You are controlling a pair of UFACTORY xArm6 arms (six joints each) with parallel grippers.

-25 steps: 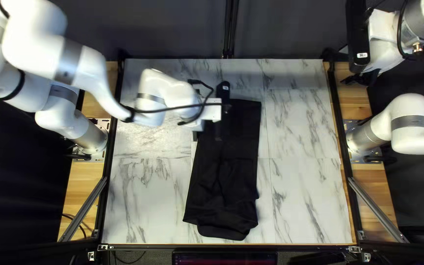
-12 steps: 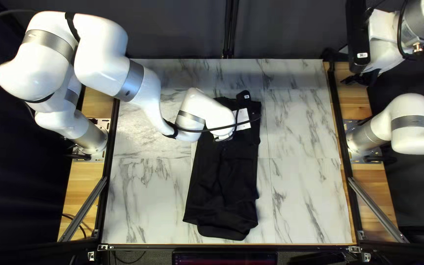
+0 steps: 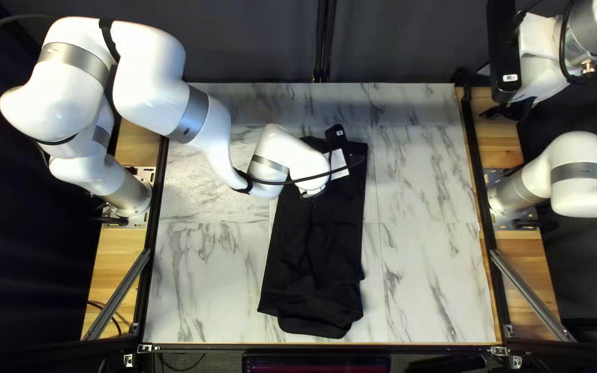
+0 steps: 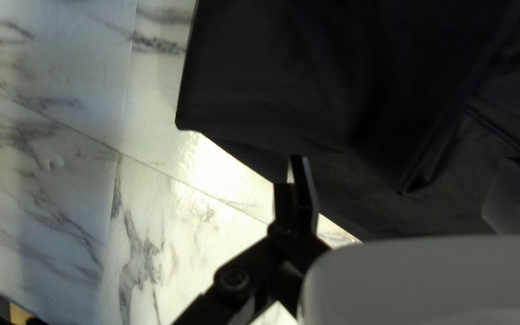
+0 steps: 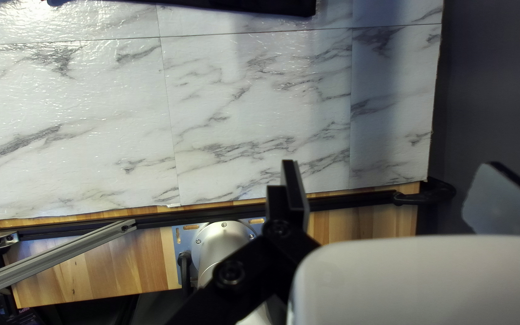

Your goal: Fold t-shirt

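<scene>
Behind the far edge hangs a dark curtain (image 3: 243, 45), and before it is the pale marbled table (image 3: 426, 207). In the top left view the black t-shirt (image 3: 312, 266) lies in the middle as a long strip, from far to near, with some uneven layers at its near end. My left arm (image 3: 150, 76) reaches from the left over its far part and hides what my fingers do there. My right arm (image 3: 578, 152) is away at the right side.

In the left wrist view my left gripper (image 4: 407, 174) has its fingers spread wide, one beside the border of the cloth, the other over it. I cannot tell if they touch it. This view shows a cloth corner (image 4: 191, 117) and a small open crease (image 4: 416, 179), which my arm covers from above. The shirt should be light, soft and floppy, not fragile, and thin layers may slip apart. I judge it best to pinch all layers together near the far corners, then fold toward the near end.

In the right wrist view my right gripper (image 5: 395, 174) is also spread, with nothing pinched, above the wooden border (image 5: 362, 224). Ahead is only a dark edge, probably the shirt's.
</scene>
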